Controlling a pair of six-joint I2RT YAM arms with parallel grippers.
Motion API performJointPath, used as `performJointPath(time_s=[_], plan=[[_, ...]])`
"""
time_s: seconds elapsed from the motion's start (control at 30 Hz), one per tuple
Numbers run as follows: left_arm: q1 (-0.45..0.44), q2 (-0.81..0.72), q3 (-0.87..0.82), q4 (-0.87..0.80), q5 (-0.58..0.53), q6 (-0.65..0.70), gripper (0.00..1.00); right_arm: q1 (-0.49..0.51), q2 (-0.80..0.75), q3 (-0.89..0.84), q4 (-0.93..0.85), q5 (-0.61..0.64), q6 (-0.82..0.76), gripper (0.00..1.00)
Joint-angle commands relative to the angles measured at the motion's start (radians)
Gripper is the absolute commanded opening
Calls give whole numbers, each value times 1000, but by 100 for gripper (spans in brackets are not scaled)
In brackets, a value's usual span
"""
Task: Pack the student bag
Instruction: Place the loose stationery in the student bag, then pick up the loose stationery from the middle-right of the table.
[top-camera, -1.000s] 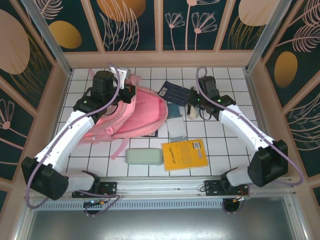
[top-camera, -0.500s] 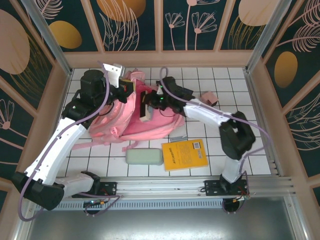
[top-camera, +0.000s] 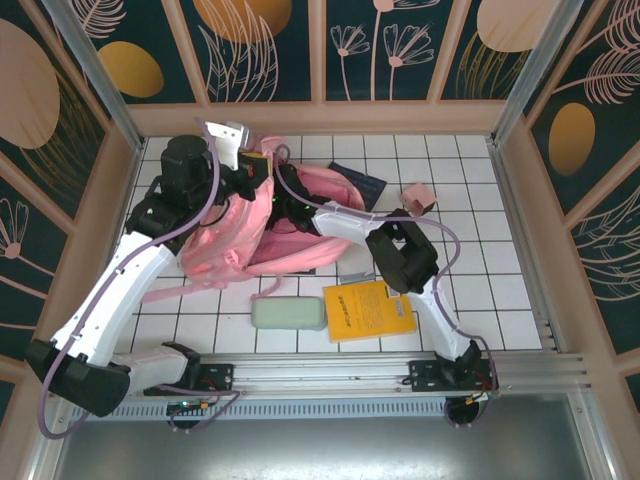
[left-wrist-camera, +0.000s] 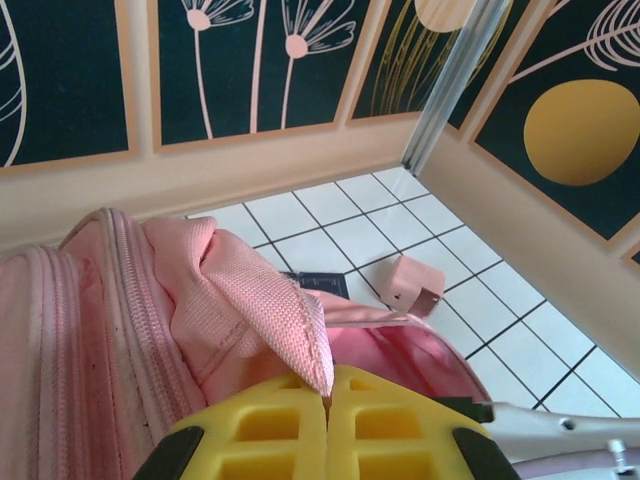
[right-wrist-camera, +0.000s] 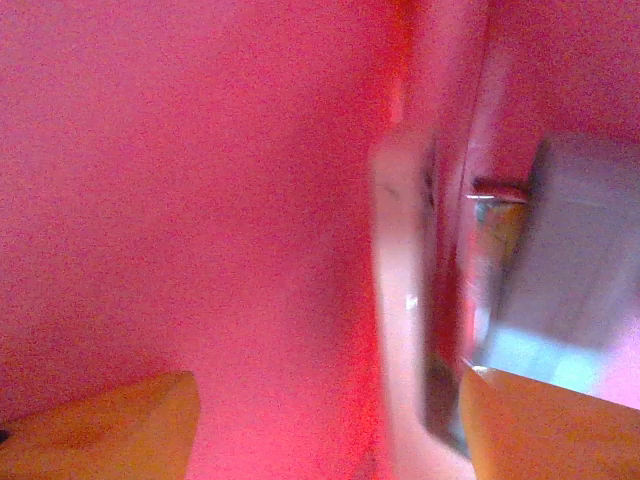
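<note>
Right tool (right-wrist-camera: 325, 430) moved deeper inside student bag (top-camera: 228, 255), fingers now apart.

1. I count one student bag (top-camera: 225, 255), pink.
2. I count one yellow book (top-camera: 368, 310), lying flat.
3. I count one pale green case (top-camera: 288, 314).
4. I count one small pink box (top-camera: 418, 198).
5. I count one dark flat item (top-camera: 362, 188). It is partly covered, so I cannot tell its kind.
6. I count two robot arms: the left arm (top-camera: 110, 290) and the right arm (top-camera: 345, 222).

Yellow book (top-camera: 369, 310) beside green case (top-camera: 288, 314)
</note>
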Motion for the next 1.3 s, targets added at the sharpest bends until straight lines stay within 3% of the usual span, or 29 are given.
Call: performJointPath(time_s=[0.0, 0.23, 0.3, 0.4, 0.53, 0.63, 0.7, 0.87, 0.93, 1.0, 1.1, 1.27], plan=[[-6, -28, 79, 182, 14, 22, 0, 3, -25, 43, 113, -40, 27, 72], [-3, -68, 33, 175, -77, 39, 0, -10, -97, 5, 147, -107, -71, 88], [-3, -80, 23, 158, -138, 38, 0, -10, -128, 3, 45, -95, -155, 91], [-2, -92, 22, 119, -228, 33, 0, -9, -229, -45, -152, 32, -348, 91], [-2, -108, -6, 101, -253, 22, 0, -49, -438, -321, -34, 78, -428, 89], [-2, -102, -29, 81, -254, 11, 0, -86, -531, -374, -148, 126, -510, 87], [-2, -101, -54, 87, -227, -16, 0, -96, -630, -443, -180, 203, -605, 86], [-2, -49, -113, 110, -105, -99, 0, -117, -885, -543, -339, 601, -794, 86], [-2, -36, -141, 147, -53, -125, 0, -203, -945, -562, -407, 688, -822, 86], [-2, -32, -168, 185, -22, -146, 0, -353, -936, -568, -468, 646, -827, 87], [-2, -27, -191, 218, 9, -156, 0, -528, -804, -507, -585, 654, -850, 91], [-2, -37, -209, 236, 25, -148, 0, -688, -605, -408, -605, 590, -832, 97]])
